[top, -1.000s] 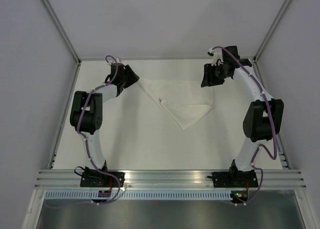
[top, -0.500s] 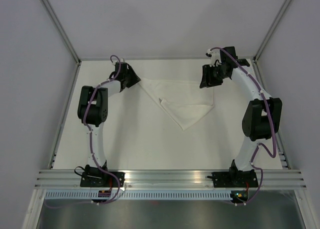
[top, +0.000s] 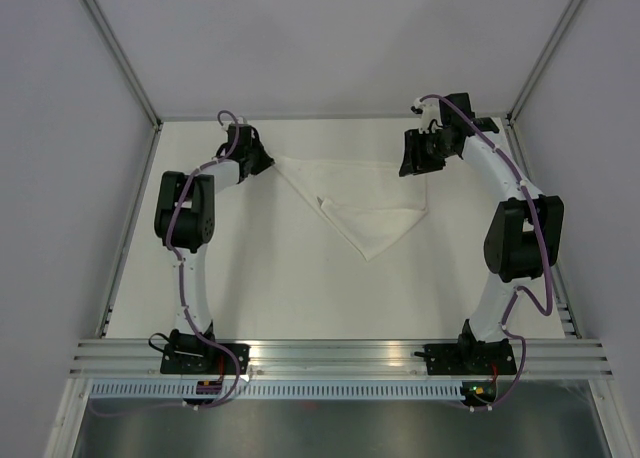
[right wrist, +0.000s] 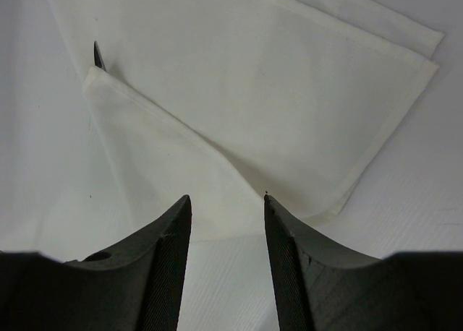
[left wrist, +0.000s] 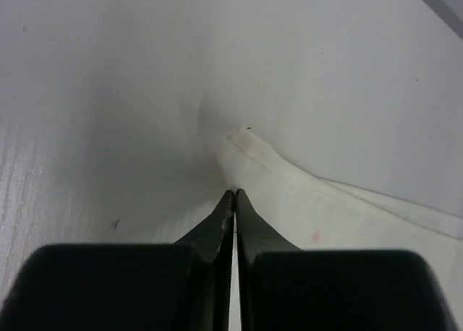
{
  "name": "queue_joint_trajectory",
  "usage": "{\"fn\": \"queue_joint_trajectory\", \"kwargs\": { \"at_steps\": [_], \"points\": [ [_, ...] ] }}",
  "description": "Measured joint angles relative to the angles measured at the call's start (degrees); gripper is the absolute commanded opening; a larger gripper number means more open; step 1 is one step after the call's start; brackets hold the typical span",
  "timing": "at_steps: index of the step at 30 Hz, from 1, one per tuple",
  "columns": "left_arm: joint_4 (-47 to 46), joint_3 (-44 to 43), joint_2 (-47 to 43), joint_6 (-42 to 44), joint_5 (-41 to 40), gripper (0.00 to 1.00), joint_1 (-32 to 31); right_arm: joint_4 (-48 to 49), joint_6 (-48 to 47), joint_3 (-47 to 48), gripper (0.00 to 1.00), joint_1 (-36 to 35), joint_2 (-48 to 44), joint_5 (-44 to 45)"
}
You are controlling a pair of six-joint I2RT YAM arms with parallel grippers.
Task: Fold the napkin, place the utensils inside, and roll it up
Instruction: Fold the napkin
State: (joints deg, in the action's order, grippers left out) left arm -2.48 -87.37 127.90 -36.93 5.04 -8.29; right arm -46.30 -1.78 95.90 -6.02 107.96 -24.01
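The left pincer [left wrist: 235,194] was pressed shut, its tips meeting at the far left corner of the napkin [left wrist: 304,201]. Whether they nipped a bit of cloth or only touched the hem could not be told. The right pincer [right wrist: 226,197] stood fairly wide and held nothing, hanging over the napkin's right end. The napkin lay at the far middle of the bench [top: 280,288], already folded to a triangle with its point toward the near side and a further flap turned over it. From under one end of that flap a small dark point showed, most likely the tip of the knife [right wrist: 96,54]. The rest was hidden, so the knife seemed tucked inside. By that reading folding and loading were done, and rolling was the step in hand. The next move called for the left pincer alone to lift its corner and bring it inward over the napkin, with the right pincer staying open above the cloth, then an even turn so the knife did not slip out.
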Motion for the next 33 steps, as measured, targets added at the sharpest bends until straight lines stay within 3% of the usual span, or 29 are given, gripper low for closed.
{"fn": "queue_joint_trajectory", "kwargs": {
  "at_steps": [13,18,26,33],
  "points": [
    [-6.58,7.61,-3.02,-0.22,3.08,0.02,3.45,0.0,-0.42,0.0,0.5,-1.22,0.0,0.59],
    [-13.16,14.1,-5.86,-0.22,6.27,0.02,3.89,0.0,-0.59,0.0,0.5,-1.64,0.0,0.59],
    [-29.88,21.77,-9.14,-0.2,22.27,0.02,3.58,0.0,-0.63,0.0,0.5,-2.16,0.0,0.83],
    [-34.1,19.67,-10.23,0.74,37.33,0.02,-1.49,0.0,-1.03,0.0,0.5,-2.78,0.52,1.42]
  ]
}}
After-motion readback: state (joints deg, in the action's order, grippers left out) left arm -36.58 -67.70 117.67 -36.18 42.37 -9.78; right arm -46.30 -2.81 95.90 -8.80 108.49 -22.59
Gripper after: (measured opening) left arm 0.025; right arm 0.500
